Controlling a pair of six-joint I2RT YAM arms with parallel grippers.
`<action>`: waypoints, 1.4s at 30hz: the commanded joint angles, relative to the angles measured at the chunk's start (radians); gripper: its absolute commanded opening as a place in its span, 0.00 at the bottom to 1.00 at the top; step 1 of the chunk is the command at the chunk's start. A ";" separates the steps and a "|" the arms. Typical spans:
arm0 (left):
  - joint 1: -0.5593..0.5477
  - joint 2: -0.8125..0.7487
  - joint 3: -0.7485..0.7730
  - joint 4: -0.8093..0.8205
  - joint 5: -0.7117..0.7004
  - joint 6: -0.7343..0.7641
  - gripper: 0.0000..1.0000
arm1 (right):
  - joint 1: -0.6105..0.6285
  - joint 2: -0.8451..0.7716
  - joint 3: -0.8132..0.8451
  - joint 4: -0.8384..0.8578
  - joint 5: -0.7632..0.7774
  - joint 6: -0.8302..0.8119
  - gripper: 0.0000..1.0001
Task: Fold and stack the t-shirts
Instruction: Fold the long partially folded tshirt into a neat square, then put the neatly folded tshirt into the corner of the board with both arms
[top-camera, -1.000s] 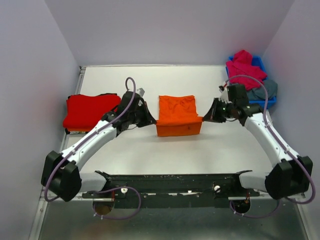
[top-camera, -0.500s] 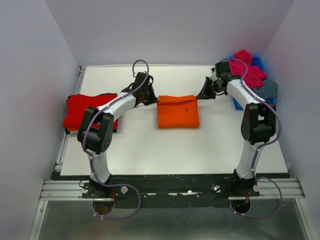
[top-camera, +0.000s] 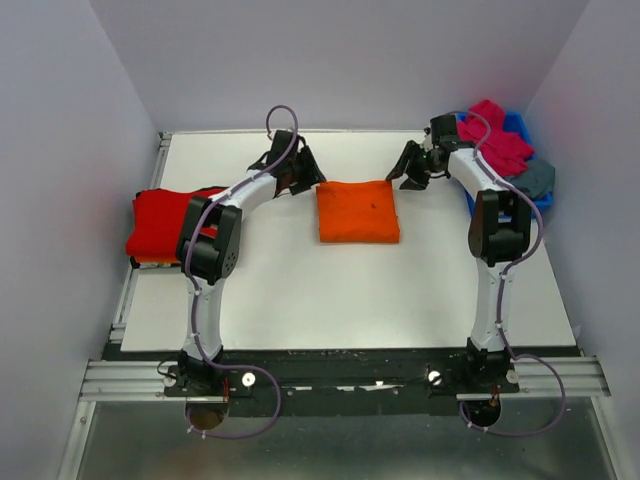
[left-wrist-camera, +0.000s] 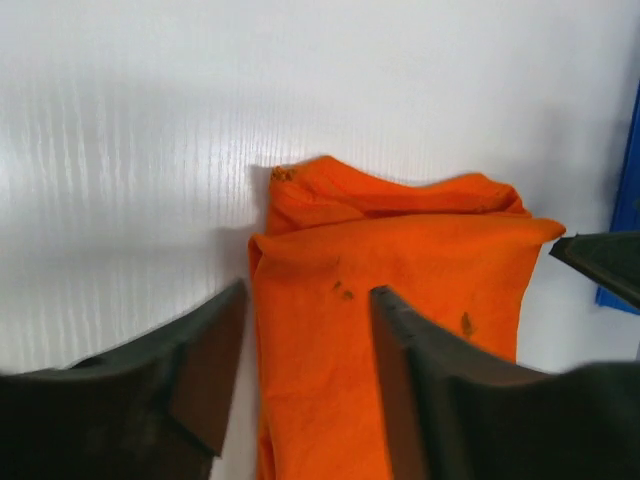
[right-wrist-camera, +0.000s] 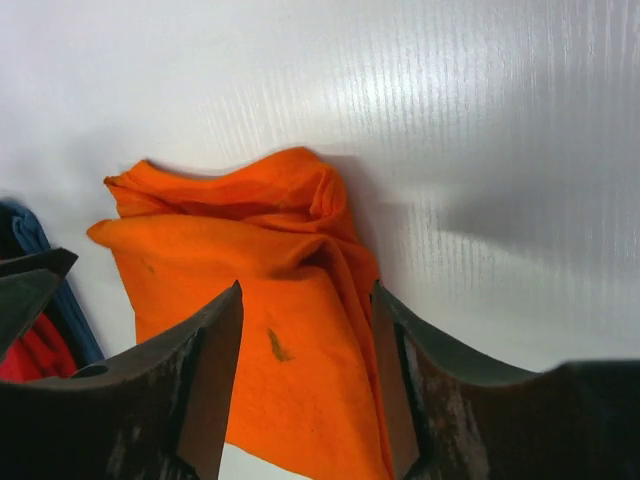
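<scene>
Both arms have swung from the near corners of the orange t-shirt (top-camera: 357, 212) out to its far edge. The cloth, which hung lifted between them a second ago, now lies flat on the table (top-camera: 300, 290) as a folded rectangle.

The left end effector (left-wrist-camera: 307, 295) stands wide with nothing between its fingers, and the shirt's far-left corner lies at its fingertips. The right end effector (right-wrist-camera: 306, 292) is equally wide and empty, at the far-right corner. From above, both look to be touching the cloth.

This reads as the release that ends a fold. The next move likely calls for gripping the packet at both sides and carrying it, without letting the layers slip open, to the folded red t-shirt (top-camera: 168, 222). That one lies well off to the outer side of the left end effector.

Just behind the right end effector, the magenta-pink t-shirt (top-camera: 490, 140) and the grey-blue t-shirt (top-camera: 532, 180) sit heaped and unfolded in the blue bin (top-camera: 517, 122).
</scene>
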 joint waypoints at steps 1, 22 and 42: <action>0.030 -0.006 -0.002 0.106 0.059 0.035 0.72 | -0.007 -0.013 -0.001 0.034 -0.011 -0.009 0.63; 0.017 0.035 -0.116 0.144 0.148 0.013 0.58 | 0.011 0.037 -0.056 0.052 -0.005 -0.075 0.52; 0.001 -0.075 -0.408 0.378 0.123 -0.023 0.04 | 0.125 -0.173 -0.411 0.149 0.119 -0.057 0.05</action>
